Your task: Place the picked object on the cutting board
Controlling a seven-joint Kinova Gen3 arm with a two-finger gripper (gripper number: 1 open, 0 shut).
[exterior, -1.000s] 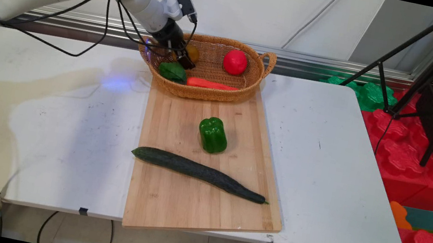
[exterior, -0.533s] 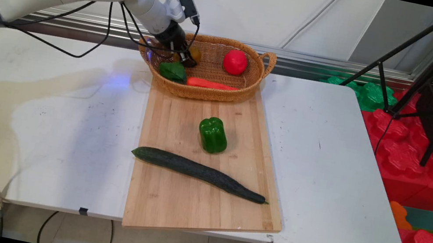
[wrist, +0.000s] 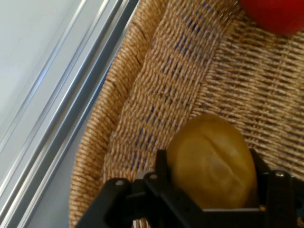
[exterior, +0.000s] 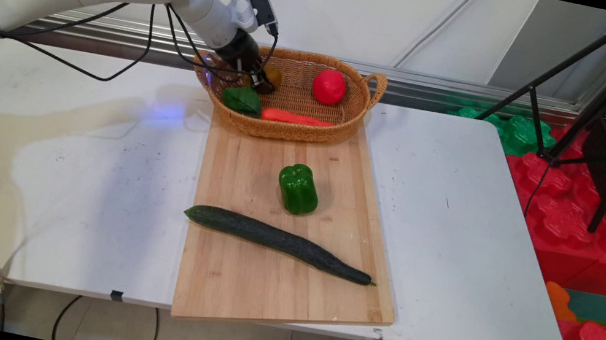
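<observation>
Yellow-brown item point(wrist: 211, 161) clamped between the tool's point(exterior: 261, 83) fingers point(wrist: 163, 166), inside the basket point(exterior: 309, 134) at its 9 o'clock end.
The item's long axis runs straight out from the tool; tomato point(exterior: 329, 87) sits at 3 o'clock, cut off in hand view. Yellow-brown item mostly hidden by the tool from above.

In the main view the tool point(exterior: 261, 83) covers most of the yellow-brown item point(exterior: 272, 74) in the basket point(exterior: 285, 129), so only a sliver shows beside it. The hand view cuts that item point(wrist: 211, 161) off at the bottom behind the tool's linkage, and its kind cannot be told. The red item point(wrist: 278, 14) beyond the tool is cropped by the top edge. The basket's far wall hides the surface behind it.
</observation>
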